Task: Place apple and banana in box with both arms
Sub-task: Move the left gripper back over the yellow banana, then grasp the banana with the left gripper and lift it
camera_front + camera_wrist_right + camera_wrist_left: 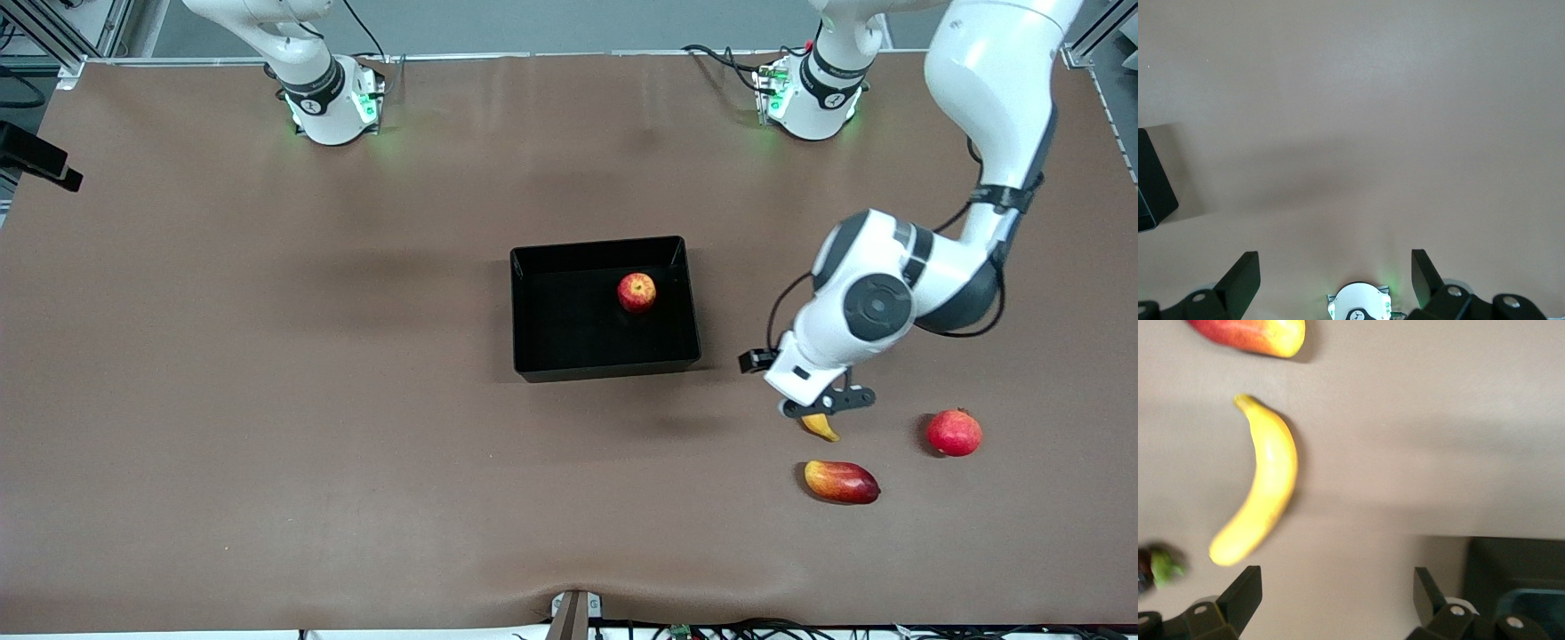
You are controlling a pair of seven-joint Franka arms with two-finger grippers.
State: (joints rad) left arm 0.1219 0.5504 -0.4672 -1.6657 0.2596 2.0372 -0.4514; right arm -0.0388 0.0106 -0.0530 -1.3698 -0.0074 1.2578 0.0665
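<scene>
**Apple in the box, banana on the worktop under the left gripper**

Apple (637, 292) sits inside the box (533, 307), a glossy black bin at the middle of the brown worktop (267, 400); it lies toward the corner of the bin that faces the left arm's base. Nothing else shows in the bin.

Toward the left arm's end of the worktop, and nearer to the front camera than the box, the banana (1261, 483) lies flat and free. In the front view only its yellow tip pokes out from under the left gripper (822, 407), which hangs low over it. The left wrist view shows the whole curve of the fruit, with the dark fingers (1238, 593) spread wide and nothing between them — the banana is not yet gripped.

Three other things crowd that spot, one of them dark with a green end. A red-yellow mango (841, 481) lies just beside the banana's tip, nearer to the front camera, and a plain red round fruit (954, 432) rests close by, farther toward the left arm's end of the worktop. None touches the banana.

Right gripper (1335, 280) waits up over bare worktop above its own base, fingers spread and empty; a corner of the box shows at the edge of its wrist view.
</scene>
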